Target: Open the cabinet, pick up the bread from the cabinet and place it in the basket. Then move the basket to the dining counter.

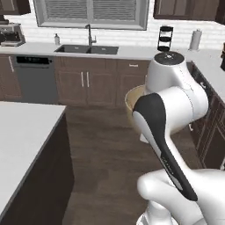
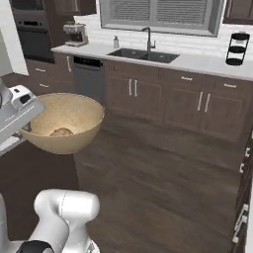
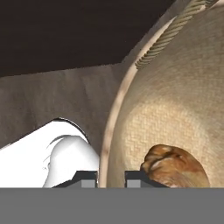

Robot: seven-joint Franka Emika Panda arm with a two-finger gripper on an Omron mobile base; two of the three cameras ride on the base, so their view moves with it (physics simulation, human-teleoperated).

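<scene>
Bread (image 3: pixel 175 166) lies inside basket (image 3: pixel 175 100), whose rim end effector (image 3: pixel 111 179) clamps.

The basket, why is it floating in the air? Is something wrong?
Nothing is wrong. The basket hangs above the wood floor because the tool is shut on its rim, one fingertip on each side. The bread sits inside, unspilled, though the basket looks slightly tilted.
</scene>
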